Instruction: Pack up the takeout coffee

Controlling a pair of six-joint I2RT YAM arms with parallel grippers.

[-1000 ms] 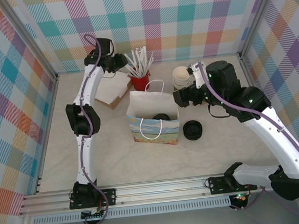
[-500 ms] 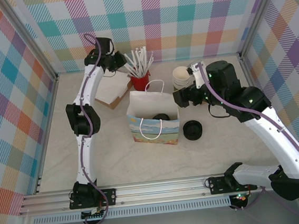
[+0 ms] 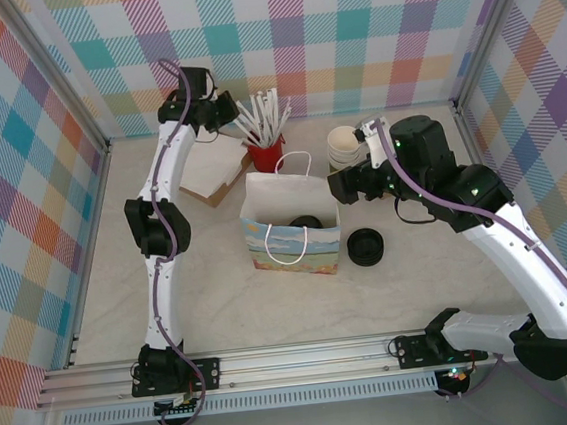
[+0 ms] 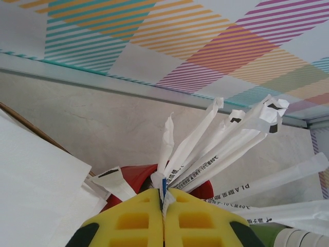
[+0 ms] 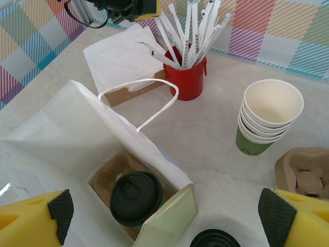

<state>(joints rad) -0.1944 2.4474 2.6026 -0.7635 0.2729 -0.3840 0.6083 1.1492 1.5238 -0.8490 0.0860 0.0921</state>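
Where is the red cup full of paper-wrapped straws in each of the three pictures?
Top external: the red cup of paper-wrapped straws stands upper middle.
Left wrist: the cup sits bottom centre, straws fanning up and right.
Right wrist: the cup is top centre.
Shared landmark: the white napkin stack, left of the cup in all three.

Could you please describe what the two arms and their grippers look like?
The left arm and right arm have white links, black joints and a purple cable. The left gripper and right gripper have blocky yellow fingers with black patches.
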